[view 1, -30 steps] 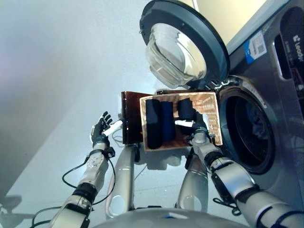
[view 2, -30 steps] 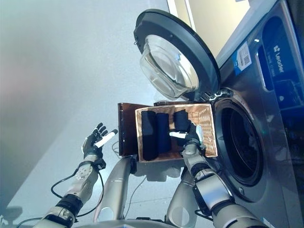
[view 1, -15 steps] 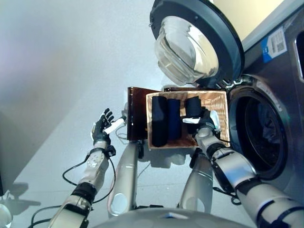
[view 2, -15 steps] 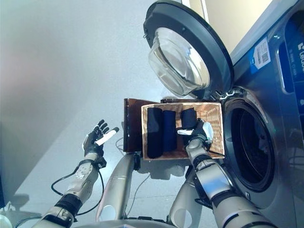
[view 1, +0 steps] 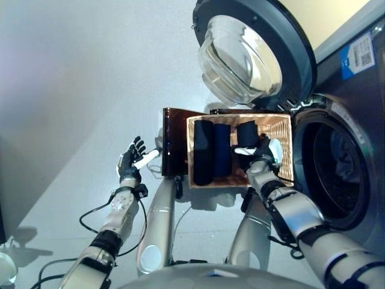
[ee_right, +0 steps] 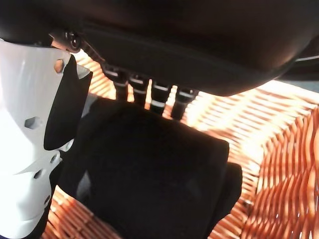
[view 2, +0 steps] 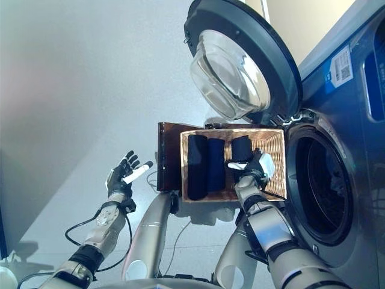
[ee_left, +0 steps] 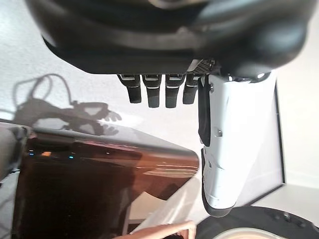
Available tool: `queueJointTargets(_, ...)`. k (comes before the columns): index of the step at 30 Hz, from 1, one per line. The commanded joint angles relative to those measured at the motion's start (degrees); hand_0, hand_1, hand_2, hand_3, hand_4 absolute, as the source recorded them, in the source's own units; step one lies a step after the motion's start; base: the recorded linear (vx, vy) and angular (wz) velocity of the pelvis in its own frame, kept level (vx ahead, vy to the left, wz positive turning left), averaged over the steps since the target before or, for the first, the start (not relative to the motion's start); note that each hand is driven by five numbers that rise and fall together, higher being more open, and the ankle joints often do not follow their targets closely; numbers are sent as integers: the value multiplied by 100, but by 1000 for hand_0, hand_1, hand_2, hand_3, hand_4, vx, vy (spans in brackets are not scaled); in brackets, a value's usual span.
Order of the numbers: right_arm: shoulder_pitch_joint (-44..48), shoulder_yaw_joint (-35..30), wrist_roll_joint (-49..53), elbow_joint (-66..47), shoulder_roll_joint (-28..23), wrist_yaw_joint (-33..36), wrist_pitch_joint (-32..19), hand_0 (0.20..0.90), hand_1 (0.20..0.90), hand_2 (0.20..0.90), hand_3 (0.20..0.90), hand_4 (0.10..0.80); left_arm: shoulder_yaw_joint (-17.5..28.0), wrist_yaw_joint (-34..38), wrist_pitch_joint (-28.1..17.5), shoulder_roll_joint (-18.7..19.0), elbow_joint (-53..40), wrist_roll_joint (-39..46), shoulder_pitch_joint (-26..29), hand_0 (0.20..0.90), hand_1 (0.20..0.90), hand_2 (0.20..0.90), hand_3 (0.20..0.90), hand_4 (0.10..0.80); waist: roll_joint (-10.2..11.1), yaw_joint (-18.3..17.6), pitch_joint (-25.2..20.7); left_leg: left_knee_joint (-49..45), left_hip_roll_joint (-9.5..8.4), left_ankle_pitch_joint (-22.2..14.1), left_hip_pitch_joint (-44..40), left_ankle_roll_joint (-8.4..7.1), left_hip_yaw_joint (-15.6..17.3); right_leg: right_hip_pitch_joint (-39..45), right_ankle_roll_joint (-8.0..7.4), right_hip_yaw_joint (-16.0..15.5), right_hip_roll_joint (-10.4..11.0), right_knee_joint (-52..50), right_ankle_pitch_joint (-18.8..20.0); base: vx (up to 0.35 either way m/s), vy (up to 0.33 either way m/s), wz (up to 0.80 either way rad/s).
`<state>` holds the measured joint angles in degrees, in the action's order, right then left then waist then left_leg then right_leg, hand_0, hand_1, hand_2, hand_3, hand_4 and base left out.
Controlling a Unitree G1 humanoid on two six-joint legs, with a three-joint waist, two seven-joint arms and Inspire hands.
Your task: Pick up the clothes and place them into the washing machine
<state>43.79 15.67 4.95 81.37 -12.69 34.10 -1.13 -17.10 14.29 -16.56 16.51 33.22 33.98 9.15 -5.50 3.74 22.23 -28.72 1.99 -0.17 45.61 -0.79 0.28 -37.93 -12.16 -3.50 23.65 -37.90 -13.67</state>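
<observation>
Dark rolled clothes [view 1: 212,150] lie side by side in the shallow wicker basket [view 1: 283,129], which rests on the dark brown box [view 1: 174,147] beside the washing machine. My right hand [view 1: 261,155] is in the basket, over the rightmost dark roll [view 1: 246,132]. In the right wrist view its fingers [ee_right: 149,92] reach straight over that roll [ee_right: 159,184], and the white-covered thumb [ee_right: 30,149] lies beside it. My left hand [view 1: 129,162] is open and empty in the air left of the box.
The washing machine's drum opening [view 1: 334,174] is right of the basket. Its round door [view 1: 252,54] stands swung open above the basket. Pale floor [view 1: 72,90] spreads to the left. The brown box also shows in the left wrist view [ee_left: 89,179].
The whole picture has shifted as the camera moved. My right hand stays over the rightmost roll, and my left hand holds its place.
</observation>
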Motion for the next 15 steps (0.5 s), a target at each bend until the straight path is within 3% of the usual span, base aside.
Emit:
queueJointTargets(1, 156, -143, -204, 125, -238, 288, 71, 900, 900, 900, 900, 800, 76, 148, -378, 385, -579, -206, -78, 900, 900, 900, 900, 800, -126, 62, -114, -993, 454, -936, 14, -443, -233, -71, 97, 322, 154, 861, 1338, 5, 3, -4)
queueJointTargets(4, 185, -155, -228, 189, -306, 288, 118, 900, 900, 900, 900, 800, 87, 137, -395, 407, -623, -185, -109, 900, 900, 900, 900, 800, -165, 84, -92, -1067, 429, -944, 98, -424, -223, -163, 104, 371, 154, 750, 1317, 27, 0, -2)
queueJointTargets(5, 194, -147, -232, 205, -346, 274, 135, 900, 900, 900, 900, 800, 82, 126, -398, 425, -654, -162, -125, 900, 900, 900, 900, 800, -187, 106, -89, -1238, 454, -1191, 85, -459, -258, -158, 72, 399, 143, 555, 1080, 0, 0, 0)
queueJointTargets(6, 212, -166, -240, 217, -377, 277, 144, 900, 900, 900, 900, 800, 78, 118, -397, 431, -691, -149, -122, 900, 900, 900, 900, 800, -185, 96, -74, -1205, 417, -993, 178, -410, -235, -228, 121, 394, 165, 628, 1265, -8, -1, 6)
queueJointTargets(9, 230, -242, -199, 285, -464, 281, 186, 900, 900, 900, 900, 800, 75, 112, -370, 451, -718, -137, -145, 900, 900, 900, 900, 800, -218, 118, -87, -1374, 401, -1061, 283, -395, -260, -344, 140, 431, 175, 432, 1172, 3, 6, 17)
queueJointTargets(10, 232, -253, -203, 309, -481, 271, 200, 900, 900, 900, 900, 800, 72, 107, -368, 456, -741, -137, -172, 900, 900, 900, 900, 800, -233, 137, -104, -1506, 430, -1298, 252, -432, -297, -333, 104, 459, 159, 264, 945, 99, -15, 15)
queueJointTargets(15, 303, -185, -286, 364, -560, 57, 263, 900, 900, 900, 900, 800, 99, -2, -355, 534, -906, -95, -243, 900, 900, 900, 900, 800, -270, 170, -120, -1687, 421, -1353, 408, -403, -319, -564, 142, 539, 150, -3, 845, 19, -1, 3)
